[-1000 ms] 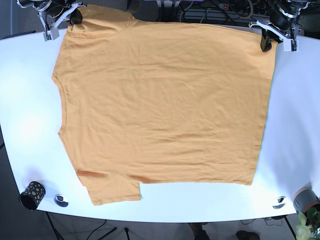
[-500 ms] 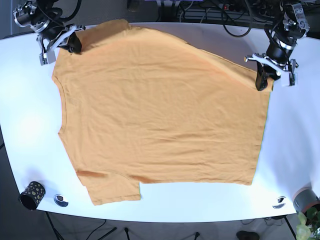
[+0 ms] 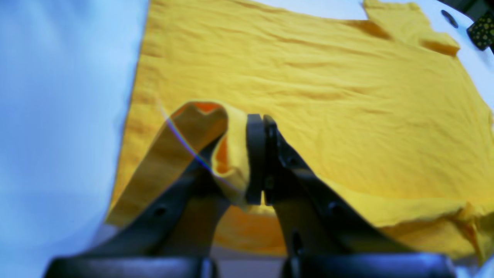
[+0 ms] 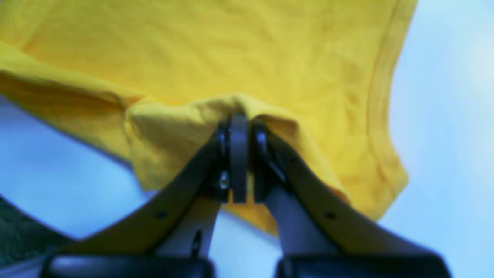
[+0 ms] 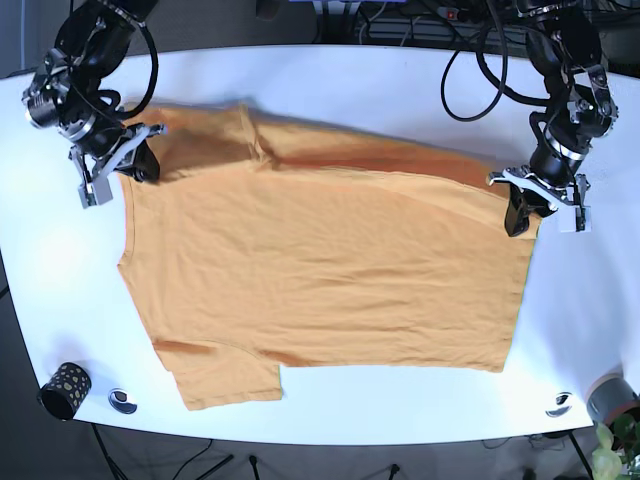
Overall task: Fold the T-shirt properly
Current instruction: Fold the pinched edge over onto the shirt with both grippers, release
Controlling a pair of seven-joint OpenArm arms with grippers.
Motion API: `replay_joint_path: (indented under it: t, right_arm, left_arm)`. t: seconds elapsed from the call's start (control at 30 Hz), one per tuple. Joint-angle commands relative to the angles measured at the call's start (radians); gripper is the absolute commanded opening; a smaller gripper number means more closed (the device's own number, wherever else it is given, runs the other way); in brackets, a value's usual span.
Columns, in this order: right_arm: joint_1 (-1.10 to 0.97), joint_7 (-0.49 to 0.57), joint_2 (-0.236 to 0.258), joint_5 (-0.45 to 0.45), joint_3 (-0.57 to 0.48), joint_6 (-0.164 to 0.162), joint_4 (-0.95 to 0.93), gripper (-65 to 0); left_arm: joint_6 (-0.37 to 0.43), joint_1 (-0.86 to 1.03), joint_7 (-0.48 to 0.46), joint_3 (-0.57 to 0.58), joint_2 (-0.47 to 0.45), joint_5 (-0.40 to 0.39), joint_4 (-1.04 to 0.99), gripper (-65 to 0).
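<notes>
An orange T-shirt [image 5: 320, 270] lies spread on the white table [image 5: 420, 90], its far edge lifted and folding toward the near side. On the base view's right, my left gripper [image 5: 524, 208] is shut on the shirt's far hem corner; in the left wrist view the yellow T-shirt [image 3: 308, 88] cloth is pinched in that gripper [image 3: 256, 162]. On the base view's left, my right gripper [image 5: 138, 163] is shut on the far shoulder area. The right wrist view shows a bunch of the T-shirt [image 4: 216, 58] clamped in the right gripper [image 4: 239, 154]. One sleeve [image 5: 225, 375] lies flat at the near left.
A black speckled cup [image 5: 64, 389] and a small round fitting [image 5: 122, 401] sit at the table's near left edge. Another round fitting [image 5: 559, 405] and a grey pot with a plant [image 5: 615, 412] are at the near right. Cables run behind the far edge.
Both grippers have drawn the shirt's far edge toward the near side. The far strip of cloth now rises off the table and folds over, baring white table behind it.
</notes>
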Motion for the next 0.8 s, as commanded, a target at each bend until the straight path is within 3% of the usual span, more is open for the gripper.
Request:
replay_joint_path:
  t: [0.0, 0.4, 0.77]
  right_arm:
    - [0.053, 0.022, 0.010, -0.017, -0.017, 0.001, -0.035, -65.0]
    - [0.252, 0.058, 0.018, -0.165, -0.035, 0.001, -0.276, -65.0]
    - [0.323, 0.124, 0.018, -0.263, -0.037, 0.001, -0.336, -65.0]
  left_arm:
    - [0.002, -0.031, -0.023, -0.004, -0.041, -0.005, -0.038, -64.9]
    - [0.002, -0.183, -0.023, -0.004, -0.091, -0.011, -0.231, -64.9]
    - [0.002, -0.272, -0.023, -0.002, -0.097, -0.007, -0.335, -64.7]
